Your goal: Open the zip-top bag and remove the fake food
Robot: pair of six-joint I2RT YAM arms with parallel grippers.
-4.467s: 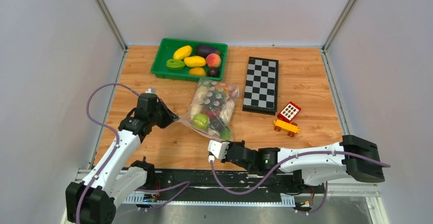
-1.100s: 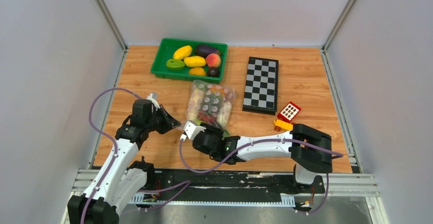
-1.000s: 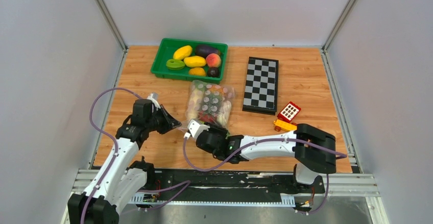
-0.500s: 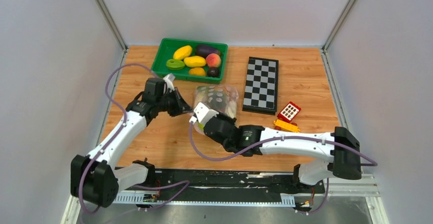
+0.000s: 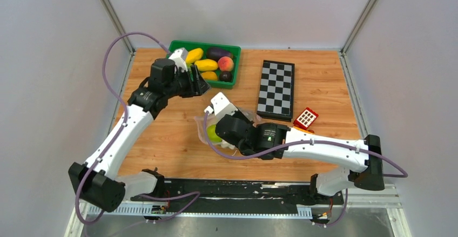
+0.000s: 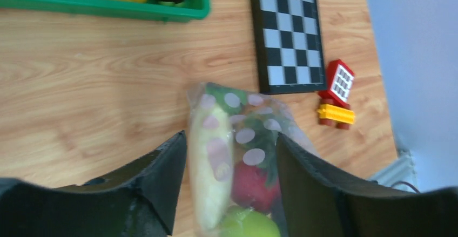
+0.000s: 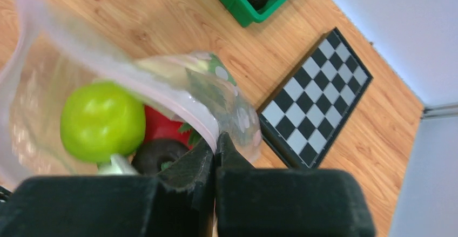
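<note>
Left claw [image 6: 229,142] has swung toward the green tray [image 6: 108,7], spread and empty; right claw [image 7: 216,140] pinches the zip-top bag [image 7: 237,118] by its rim. Bag looks open; next, pluck the green apple [image 7: 100,121].

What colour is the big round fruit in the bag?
Bright green. The fruit shows best in the right wrist view, inside the bag.

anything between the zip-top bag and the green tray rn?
Nothing. Only bare tabletop separates the zip-top bag from the green tray. This is plain in the left wrist view, and the right wrist view agrees.
</note>
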